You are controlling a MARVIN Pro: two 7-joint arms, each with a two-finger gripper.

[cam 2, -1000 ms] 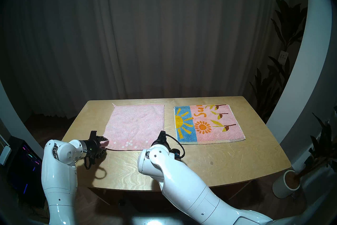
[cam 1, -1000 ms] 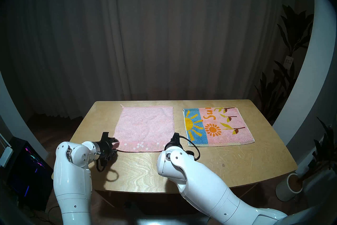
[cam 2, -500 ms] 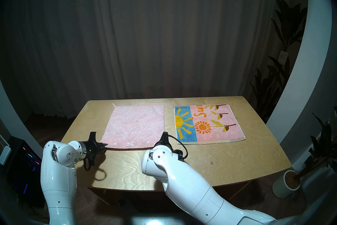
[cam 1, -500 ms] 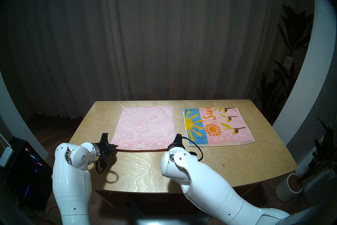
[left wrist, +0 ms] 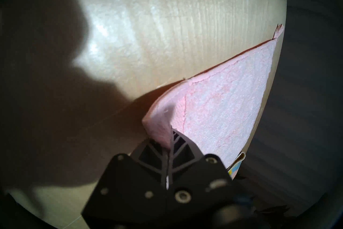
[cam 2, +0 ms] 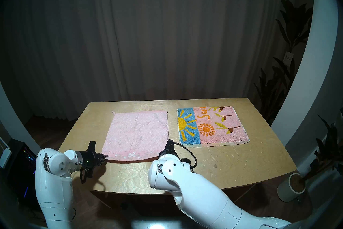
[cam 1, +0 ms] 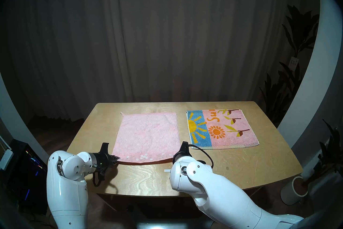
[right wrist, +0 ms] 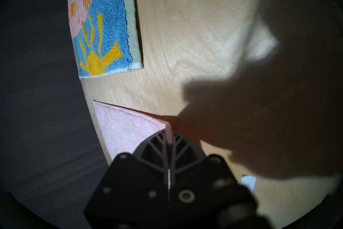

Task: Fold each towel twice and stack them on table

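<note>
Since a second ago both arms have drawn back toward the near edge of the table, dragging the pink towel with them: its far edge now lies farther from the table's back edge, and its flowered border has lifted off the wood and sags between the two grips. A white tape strip near the right arm is now uncovered.

The left gripper has gone from spread to pressed together, pinching the pink towel's near left corner. The right gripper is likewise clamped on the near right corner, with a thin fold of cloth between its fingers.

The pink towel is plain pale terry with small white flowers along the raised border and a small loop at its far left corner; most of it lies flat on the table. Just to its right, apart from it, the sun-and-flower towel lies flat, unchanged.
</note>
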